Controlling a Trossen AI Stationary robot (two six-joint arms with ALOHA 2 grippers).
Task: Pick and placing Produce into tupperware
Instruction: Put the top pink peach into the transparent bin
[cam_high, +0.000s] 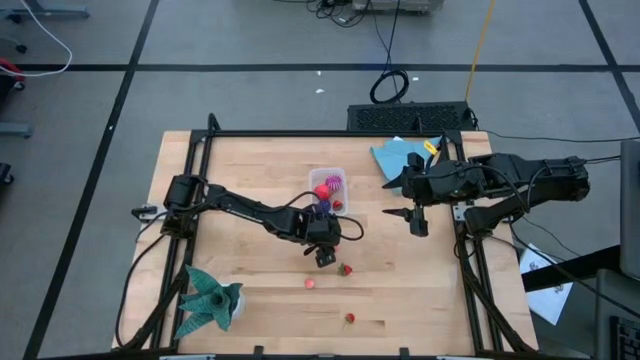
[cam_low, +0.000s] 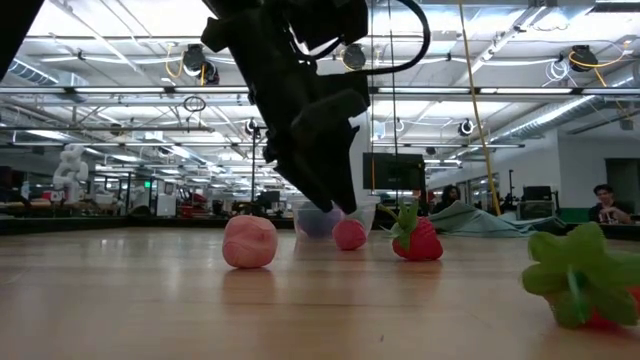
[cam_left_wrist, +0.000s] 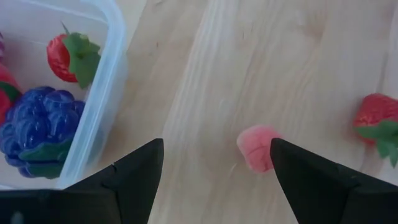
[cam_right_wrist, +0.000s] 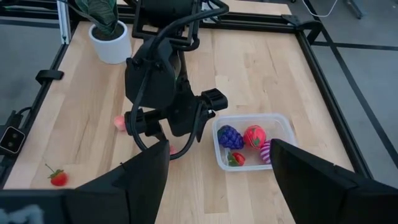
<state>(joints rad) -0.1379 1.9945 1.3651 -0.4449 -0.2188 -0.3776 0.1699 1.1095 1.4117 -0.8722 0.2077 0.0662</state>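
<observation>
The clear tupperware stands at the table's middle and holds a purple berry, a strawberry and other fruits. My left gripper is open, low over the table just near of the tub. A small pink fruit lies on the wood between its fingers, close to one fingertip. Loose on the table lie a strawberry, another pink fruit and a second strawberry. My right gripper hangs open above the table's right side, holding nothing. My left gripper points steeply down with the small pink fruit right beside one fingertip. Whether that finger touches the fruit, I cannot tell. The fruit rests on the table.
A teal-green leafy thing in a white pot stands at the near left corner. A light blue cloth lies at the far right. Dark frame rails border the table. Bare wood stretches left of the tub.
</observation>
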